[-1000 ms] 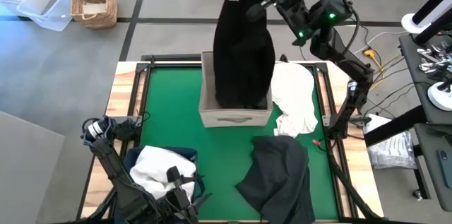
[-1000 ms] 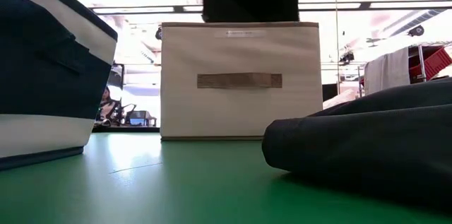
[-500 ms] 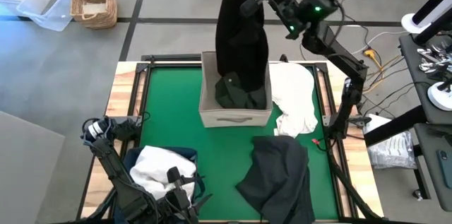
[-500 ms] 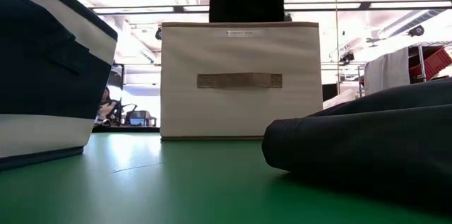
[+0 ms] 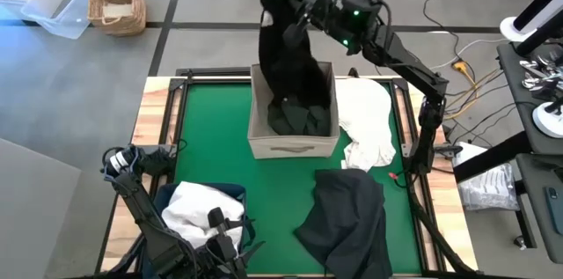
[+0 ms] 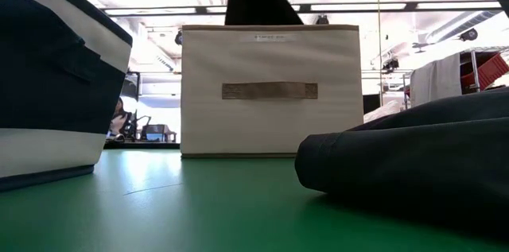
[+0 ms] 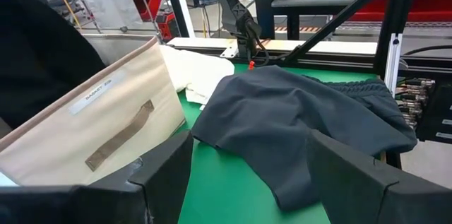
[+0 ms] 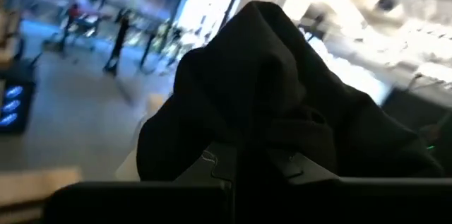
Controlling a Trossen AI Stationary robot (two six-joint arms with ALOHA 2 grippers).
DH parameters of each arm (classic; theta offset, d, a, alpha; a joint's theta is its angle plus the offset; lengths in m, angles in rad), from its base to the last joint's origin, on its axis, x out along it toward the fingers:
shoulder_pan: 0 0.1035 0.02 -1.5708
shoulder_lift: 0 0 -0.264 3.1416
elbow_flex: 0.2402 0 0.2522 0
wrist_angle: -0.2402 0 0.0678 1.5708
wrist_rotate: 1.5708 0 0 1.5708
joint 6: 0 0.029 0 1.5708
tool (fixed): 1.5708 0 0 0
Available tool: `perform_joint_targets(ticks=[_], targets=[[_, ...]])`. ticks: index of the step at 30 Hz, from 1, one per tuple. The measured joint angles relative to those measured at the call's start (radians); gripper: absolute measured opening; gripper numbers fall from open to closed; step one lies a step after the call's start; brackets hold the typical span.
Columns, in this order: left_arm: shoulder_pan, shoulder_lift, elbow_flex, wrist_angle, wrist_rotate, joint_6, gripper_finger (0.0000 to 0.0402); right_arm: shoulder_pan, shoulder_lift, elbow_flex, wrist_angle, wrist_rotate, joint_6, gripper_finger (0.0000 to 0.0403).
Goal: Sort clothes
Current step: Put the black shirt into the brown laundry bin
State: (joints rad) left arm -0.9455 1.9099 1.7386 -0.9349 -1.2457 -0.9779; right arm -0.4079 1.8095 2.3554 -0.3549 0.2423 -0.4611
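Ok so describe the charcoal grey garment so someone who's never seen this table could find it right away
Start at the green table and find the beige fabric box near its far edge. The charcoal grey garment lies crumpled flat on the mat in front of that box and a little to its right, near the table's front edge. Unlike the white clothes heaped beside the box, it is dark and in no container.

Right gripper (image 5: 299, 11), clamped on black garment (image 5: 286, 50), has swung from above the beige box's (image 5: 290, 143) back right corner to above the middle of its back edge. Garment now bunched at top, leaning; more dark cloth lies piled inside box.
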Motion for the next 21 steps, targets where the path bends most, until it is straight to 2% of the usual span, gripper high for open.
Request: perform_joint_targets(ticks=[8,12,14,21], targets=[[0.001,0.001,0.0,0.0,-0.019,0.0,0.0252,0.002,-0.002,0.0,-0.346,-0.022,0.09,0.0018],[0.002,0.001,0.0,0.0,-0.048,-0.003,0.0252,0.001,0.0,-0.003,-0.514,-0.114,0.133,0.0018],[0.002,0.001,0.0,0.002,-0.048,-0.004,0.0252,0.002,0.0,-0.01,-0.57,-0.145,0.151,0.0018],[0.007,0.001,0.0,0.003,-0.049,-0.004,0.0252,-0.001,0.0,-0.017,-0.697,-0.147,0.174,0.0018]])
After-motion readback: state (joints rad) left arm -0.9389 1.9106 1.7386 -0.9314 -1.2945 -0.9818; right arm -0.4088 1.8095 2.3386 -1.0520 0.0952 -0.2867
